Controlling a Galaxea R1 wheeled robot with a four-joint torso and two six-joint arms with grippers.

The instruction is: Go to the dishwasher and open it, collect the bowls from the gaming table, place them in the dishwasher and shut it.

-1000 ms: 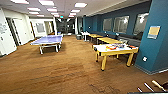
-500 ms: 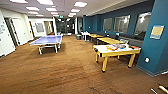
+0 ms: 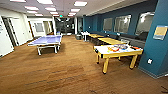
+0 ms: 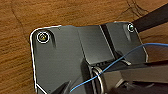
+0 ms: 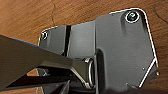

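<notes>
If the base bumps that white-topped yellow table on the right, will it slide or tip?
The gaming table would probably scoot rather than tip: it looks wide, on splayed yellow legs set near its corners. The wood-look floor seems smooth, so its feet may slide. The colourful items lying loose on top would likely shift.

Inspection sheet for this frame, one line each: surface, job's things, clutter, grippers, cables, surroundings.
Surface: brown wood-look floor, open ahead of the robot.
Job's things: gaming table with white top and yellow legs stands to the right by the teal wall; colourful items lie on it, too blurred to pick out bowls.
Clutter: nothing seen on the floor.
Grippers: cannot tell open or shut.
Cables: thin blue wire runs across the left wrist's dark plate.
Surroundings: blue table-tennis table to the left, yellow-wood tables along the windowed wall, ceiling lights on.
</notes>
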